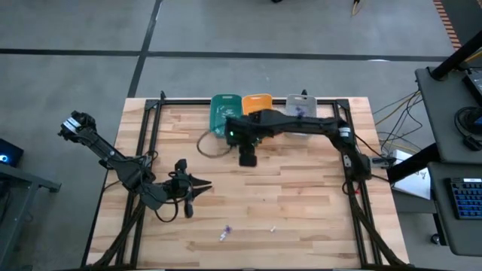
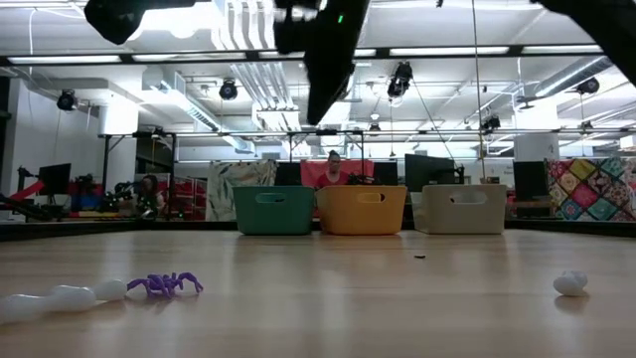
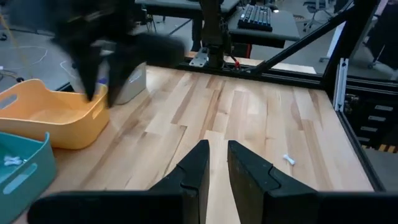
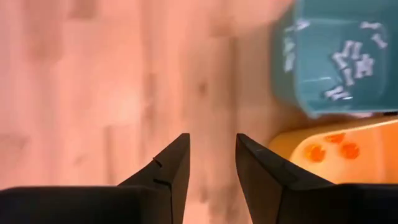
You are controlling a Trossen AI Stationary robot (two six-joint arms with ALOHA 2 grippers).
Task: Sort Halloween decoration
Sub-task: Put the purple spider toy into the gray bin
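The Halloween decoration shows as tiny trinkets. A purple spider (image 2: 164,285), white bones (image 2: 60,296) and a white piece (image 2: 570,283) lie flat on the table near its front edge. More white bones lie in the teal bin (image 4: 336,56), and orange pieces lie in the orange bin (image 4: 336,155). My right gripper (image 4: 211,155) hangs open and empty above the table, just in front of these two bins (image 1: 248,154). My left gripper (image 3: 217,165) waits at the table's left (image 1: 197,186), a narrow gap between its fingers and nothing in it.
Three bins stand in a row at the far edge: teal (image 1: 224,114), orange (image 1: 257,102) and grey (image 1: 300,105). A black frame (image 1: 154,113) runs along the table's sides. Mostly bare wood lies between the arms and the front edge. A person sits in the room behind.
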